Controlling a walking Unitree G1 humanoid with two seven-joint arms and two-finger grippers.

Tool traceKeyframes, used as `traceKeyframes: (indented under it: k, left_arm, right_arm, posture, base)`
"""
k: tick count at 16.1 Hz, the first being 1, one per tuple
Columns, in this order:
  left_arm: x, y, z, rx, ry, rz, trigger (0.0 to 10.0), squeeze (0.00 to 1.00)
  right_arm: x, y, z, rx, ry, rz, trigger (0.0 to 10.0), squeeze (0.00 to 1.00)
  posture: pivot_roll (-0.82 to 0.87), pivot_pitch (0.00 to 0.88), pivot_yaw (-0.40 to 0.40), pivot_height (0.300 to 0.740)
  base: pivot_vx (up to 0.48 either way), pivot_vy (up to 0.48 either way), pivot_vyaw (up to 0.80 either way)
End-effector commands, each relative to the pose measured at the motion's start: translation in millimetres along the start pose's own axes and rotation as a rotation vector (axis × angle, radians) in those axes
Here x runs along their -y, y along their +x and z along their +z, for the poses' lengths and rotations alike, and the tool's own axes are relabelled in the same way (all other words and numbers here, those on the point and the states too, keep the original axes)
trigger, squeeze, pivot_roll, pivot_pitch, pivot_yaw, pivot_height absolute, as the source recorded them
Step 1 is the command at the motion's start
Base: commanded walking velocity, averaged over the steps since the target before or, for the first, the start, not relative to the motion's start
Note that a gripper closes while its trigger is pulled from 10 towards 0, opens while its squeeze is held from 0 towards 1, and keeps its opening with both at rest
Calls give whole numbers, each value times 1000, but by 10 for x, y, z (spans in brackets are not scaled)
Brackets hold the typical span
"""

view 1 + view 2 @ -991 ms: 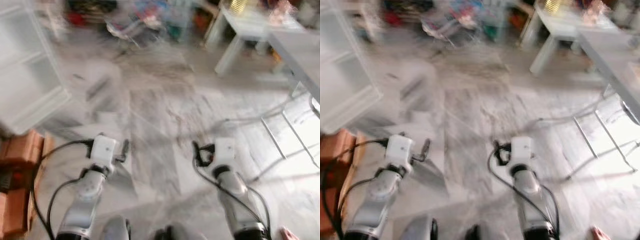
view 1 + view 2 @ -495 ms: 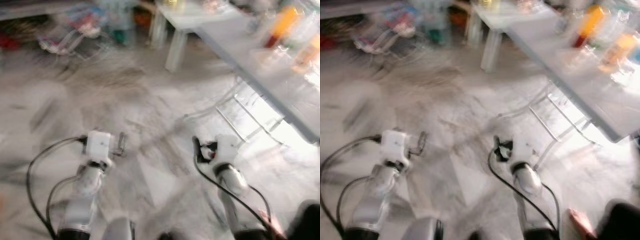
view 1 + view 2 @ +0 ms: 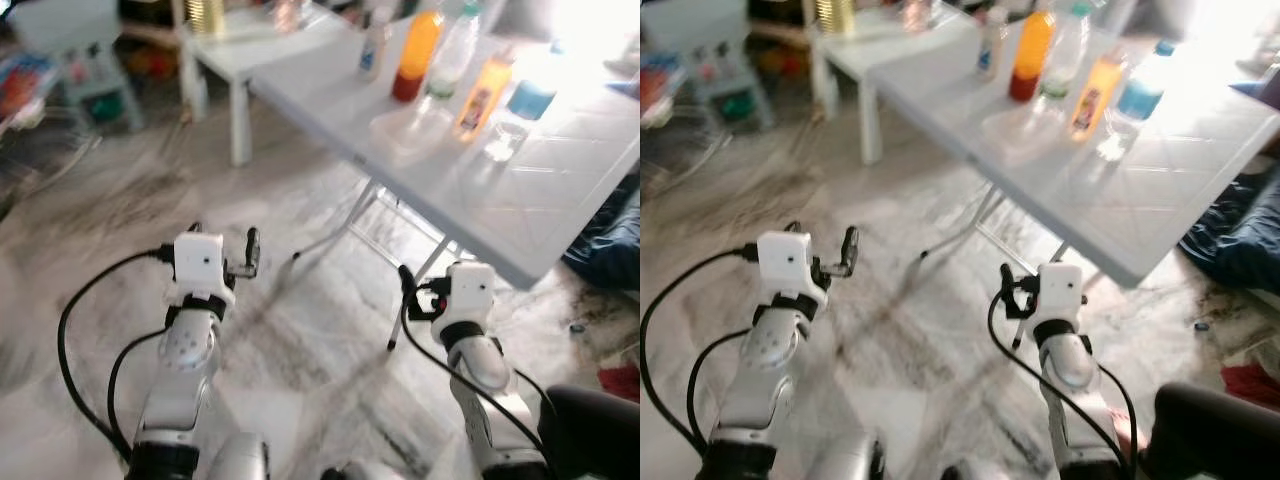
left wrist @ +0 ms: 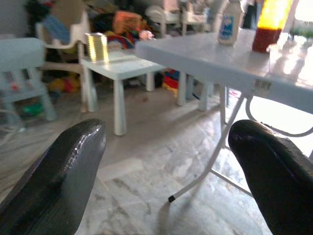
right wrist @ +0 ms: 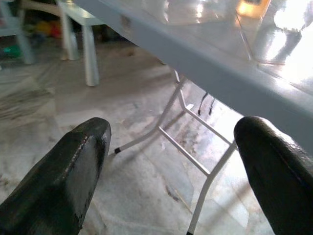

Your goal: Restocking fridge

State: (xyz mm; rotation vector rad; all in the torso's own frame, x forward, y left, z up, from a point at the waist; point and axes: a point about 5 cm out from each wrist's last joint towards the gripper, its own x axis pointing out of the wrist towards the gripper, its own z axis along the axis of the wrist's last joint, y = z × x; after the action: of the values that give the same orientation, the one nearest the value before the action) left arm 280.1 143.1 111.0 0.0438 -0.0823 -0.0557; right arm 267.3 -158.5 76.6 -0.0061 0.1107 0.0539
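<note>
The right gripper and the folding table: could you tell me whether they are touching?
Apart. In the right wrist view the open fingers frame bare floor, with the folding table edge beyond them; the left eye view shows the right gripper below and short of it.

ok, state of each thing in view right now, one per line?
left gripper: open, empty, over the floor
right gripper: open, empty, by the table's edge
folding table: standing, legs unfolded
orange bottle: upright on the table
clear bottle: upright
orange juice bottle: upright
blue-labelled bottle: upright

Bottle labels (image 3: 478, 98) too blurred to read (glare), table (image 3: 560, 190) cut off
</note>
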Motion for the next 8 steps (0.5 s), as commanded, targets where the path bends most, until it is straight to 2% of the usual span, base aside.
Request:
traceKeyframes:
  k: [1,4,6,7,8]
  left_arm:
    - [-27,-25,-60,-24,0,15,10000,0]
    - [-17,-34,-67,-31,-4,14,10000,0]
    - [-12,-23,-59,-23,11,23,10000,0]
    - [-2,-14,-66,-19,-11,15,10000,0]
    - [1,-1,-55,-12,-28,16,10000,0]
  right_arm:
    - [12,-15,9,1,3,-1,10000,0]
    - [22,-39,-9,-11,7,-4,10000,0]
    - [12,-50,-22,-17,4,-2,10000,0]
    - [11,-52,-21,-15,3,-1,10000,0]
    - [8,-54,-12,-10,2,0,10000,0]
  posture:
    - [101,127,-60,740]
    - [100,127,-61,740]
    - [97,122,-61,740]
    - [95,122,-61,740]
    - [94,121,-62,740]
  base:
    - [341,337,0]
    - [341,337,0]
    - [332,347,-509]
    - [292,382,-563]
    - [289,382,0]
